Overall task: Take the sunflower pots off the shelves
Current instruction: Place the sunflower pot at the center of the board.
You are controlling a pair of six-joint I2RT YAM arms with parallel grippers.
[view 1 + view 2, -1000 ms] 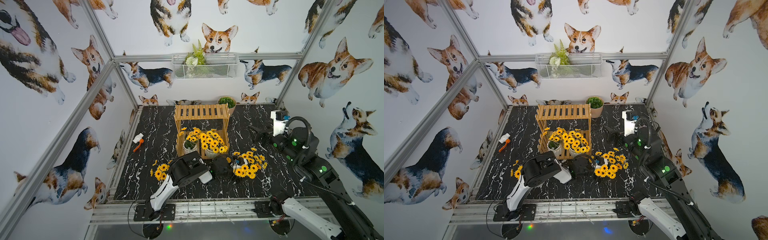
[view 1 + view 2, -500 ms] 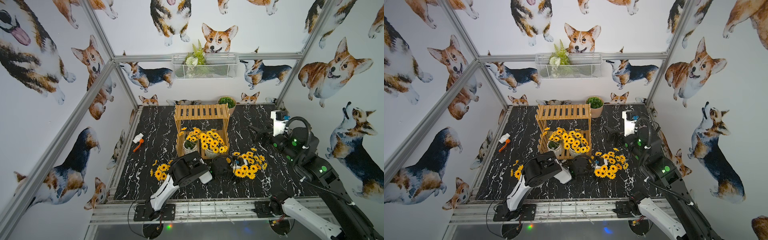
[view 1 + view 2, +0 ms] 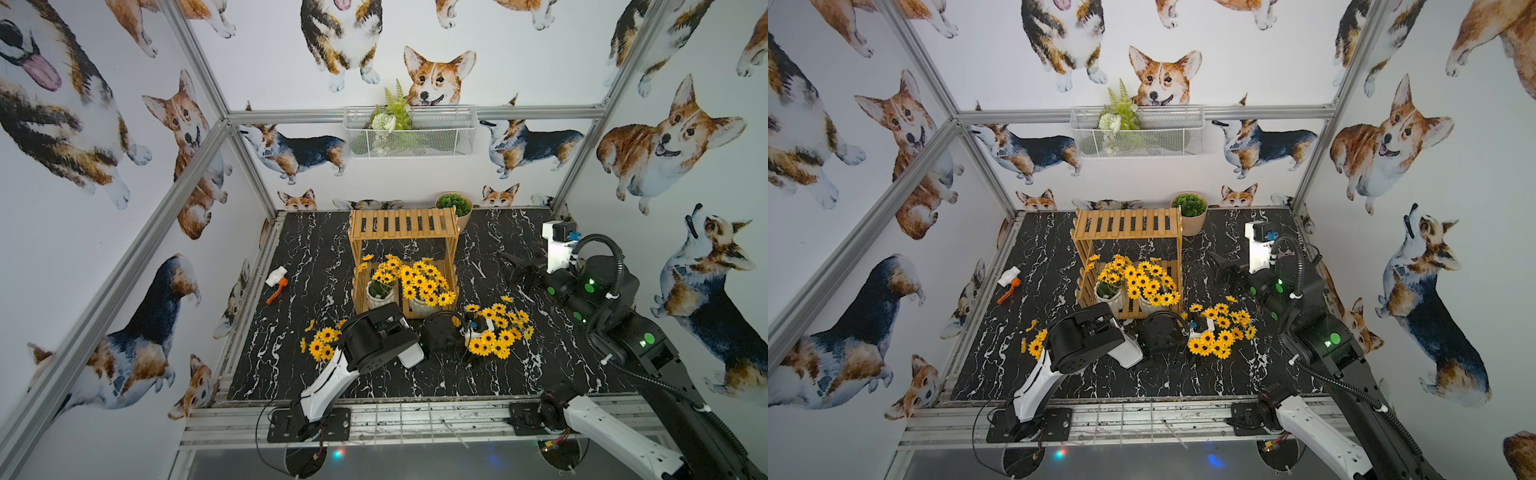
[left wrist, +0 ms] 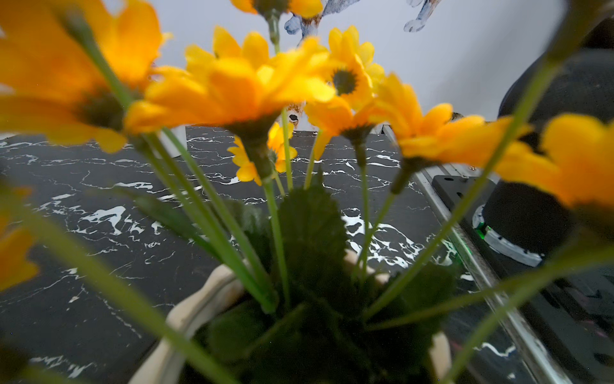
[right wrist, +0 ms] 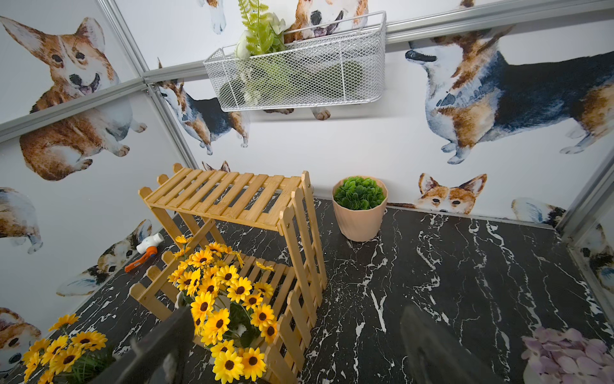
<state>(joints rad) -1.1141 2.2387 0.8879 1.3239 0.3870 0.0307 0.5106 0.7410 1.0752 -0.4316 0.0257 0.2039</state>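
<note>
Nearest the arm bases, the near-left sunflower pot (image 3: 322, 345) is standing on the black marbled table (image 3: 291, 374). The left arm is half hiding it in both top views.

Just beyond it, the left gripper (image 3: 478, 329) is reaching into the blooms of the near-right sunflower pot (image 3: 498, 337). This pot is also standing on the table, off the shelves (image 3: 403, 224). In the top views the flowers are covering the jaws. The left wrist view is showing stems, petals and the pot's pale rim close beneath the camera. The jaws are standing wide, and whether they are touching the pot cannot be told.

Farther back, two sunflower pots are sitting side by side on the lower tier of the shelves: the left shelf pot (image 3: 379, 294) and the right shelf pot (image 3: 420, 306).

To their right, the right gripper (image 3: 517, 266) is hovering over the table. Its dark fingers (image 5: 166, 342) are spread wide and are holding nothing. Only the right wrist view is showing pale pink flowers (image 5: 564, 352) close to that gripper.

A white-and-orange tool (image 3: 277, 282) is lying near the left wall. At the back, a beige succulent pot (image 3: 455, 208) is standing just beside the shelves, and a wire basket (image 3: 409, 139) of greenery is hanging on the wall.
</note>
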